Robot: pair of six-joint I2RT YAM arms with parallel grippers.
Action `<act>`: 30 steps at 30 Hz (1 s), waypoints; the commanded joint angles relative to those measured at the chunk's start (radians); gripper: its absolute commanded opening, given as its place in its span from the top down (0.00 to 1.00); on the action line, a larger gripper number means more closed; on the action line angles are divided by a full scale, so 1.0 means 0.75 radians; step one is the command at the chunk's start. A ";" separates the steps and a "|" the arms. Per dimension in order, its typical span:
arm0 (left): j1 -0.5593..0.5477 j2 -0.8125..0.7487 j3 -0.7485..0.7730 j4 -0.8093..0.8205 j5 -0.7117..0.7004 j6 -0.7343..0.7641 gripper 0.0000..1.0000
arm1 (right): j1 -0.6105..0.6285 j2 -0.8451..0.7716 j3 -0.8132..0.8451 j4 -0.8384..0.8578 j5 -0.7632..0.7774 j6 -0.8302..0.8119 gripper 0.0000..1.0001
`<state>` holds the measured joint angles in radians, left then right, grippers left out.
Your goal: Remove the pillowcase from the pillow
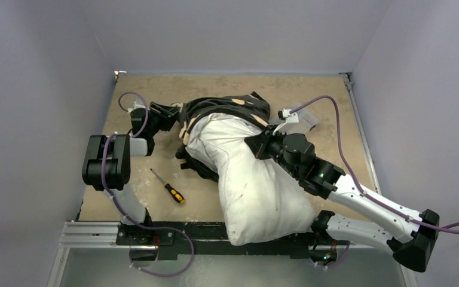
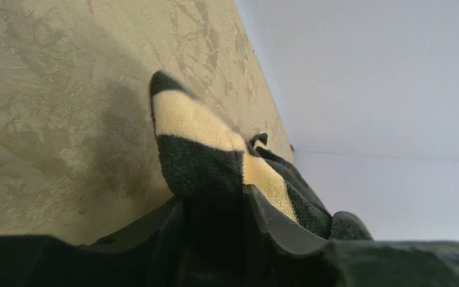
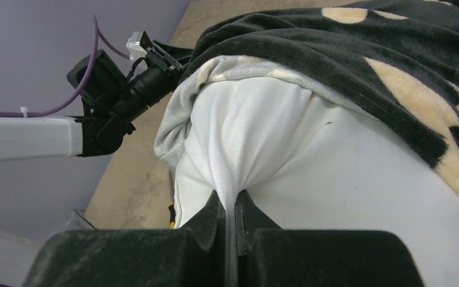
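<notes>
The white pillow (image 1: 257, 185) lies lengthwise mid-table, its near end over the front rail. The black pillowcase (image 1: 230, 107) with tan motifs is bunched over its far end, pale grey lining (image 3: 182, 113) showing at the rim. My left gripper (image 1: 170, 115) is closing on the pillowcase's left edge (image 2: 200, 155) at the far left. My right gripper (image 1: 256, 146) is shut on a pinched fold of the pillow (image 3: 230, 179), just below the pillowcase (image 3: 358, 54) rim. The left arm (image 3: 113, 101) shows in the right wrist view.
A screwdriver (image 1: 168, 188) with a yellow and black handle lies on the tan table (image 1: 155, 209) left of the pillow. Grey walls close in on the left, back and right. The black front rail (image 1: 173, 230) runs along the near edge.
</notes>
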<state>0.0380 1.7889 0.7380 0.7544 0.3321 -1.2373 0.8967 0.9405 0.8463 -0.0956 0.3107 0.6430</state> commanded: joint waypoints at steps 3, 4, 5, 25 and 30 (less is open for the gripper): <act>0.022 0.003 0.073 0.146 -0.009 -0.028 1.00 | -0.005 -0.051 0.054 0.156 0.074 0.022 1.00; 0.031 -0.013 0.120 0.070 -0.041 0.005 1.00 | -0.005 -0.060 0.058 0.139 0.087 0.031 1.00; 0.038 -0.030 0.172 -0.029 -0.081 0.050 1.00 | -0.005 -0.071 0.064 0.132 0.103 0.041 1.00; 0.287 0.140 1.366 -1.224 -0.926 0.608 1.00 | -0.005 -0.333 0.105 -0.087 0.335 0.220 1.00; 0.286 0.209 1.485 -1.269 -0.945 0.695 1.00 | -0.006 -0.424 0.126 -0.116 0.348 0.235 1.00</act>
<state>0.1951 1.9095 1.7657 -0.2237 -0.1879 -0.8070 0.8986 0.7490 0.8467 -0.2390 0.4385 0.7883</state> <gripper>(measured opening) 0.022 0.037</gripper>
